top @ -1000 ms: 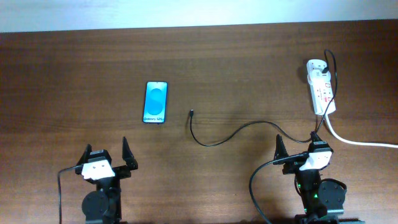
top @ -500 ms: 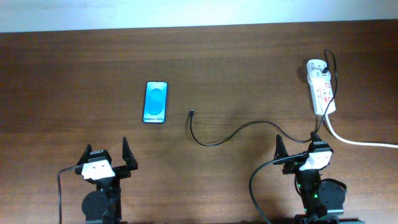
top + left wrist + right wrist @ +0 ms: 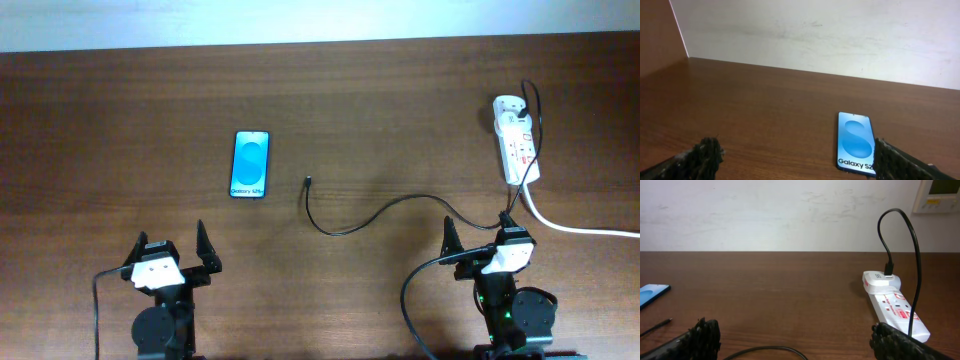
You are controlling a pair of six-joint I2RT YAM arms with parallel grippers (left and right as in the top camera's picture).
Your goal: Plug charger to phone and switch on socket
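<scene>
Left gripper point(image 3: 172, 236) agape — blue-screened phone point(image 3: 251, 164)

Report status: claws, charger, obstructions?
Left claw open, right claw open, both empty. Charger plug lies apart from phone, unconnected. Nothing between them.

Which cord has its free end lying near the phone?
The thin black charger cable; its tiny plug lies beside the phone. The thick white cord leaves the socket rightward.
</scene>
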